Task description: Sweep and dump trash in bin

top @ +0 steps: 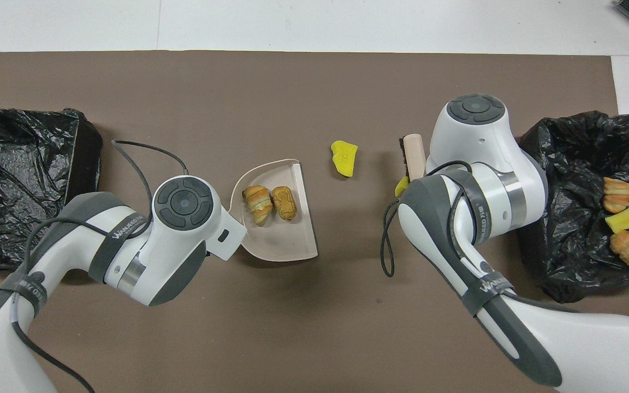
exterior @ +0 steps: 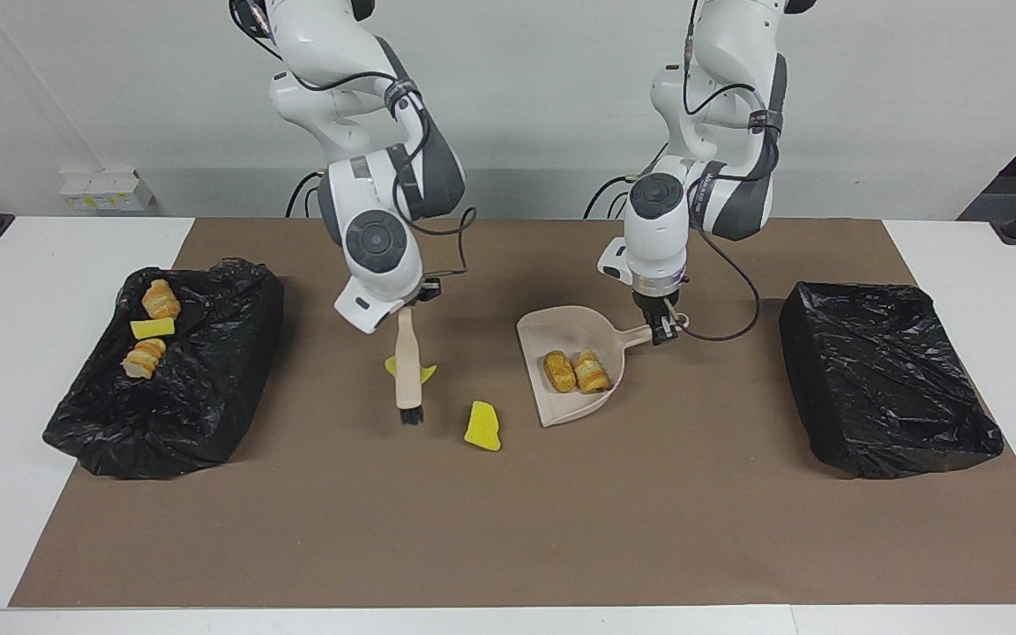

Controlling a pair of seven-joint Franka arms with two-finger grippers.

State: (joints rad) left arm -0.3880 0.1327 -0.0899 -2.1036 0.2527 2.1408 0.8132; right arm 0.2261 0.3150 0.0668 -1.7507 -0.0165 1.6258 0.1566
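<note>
Facing view: sweeping trash on the worktop.
Right tool is gripping the brush beside a sponge; left tool is gripping the dustpan.

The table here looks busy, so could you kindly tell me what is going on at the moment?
Two arms are sweeping scraps. The right gripper holds a brush, bristles down by two yellow sponge pieces on the brown mat. The left gripper holds the dustpan by its handle, with two pastry pieces in it. The bin at the right arm's end holds three scraps; the other bin shows none.
</note>
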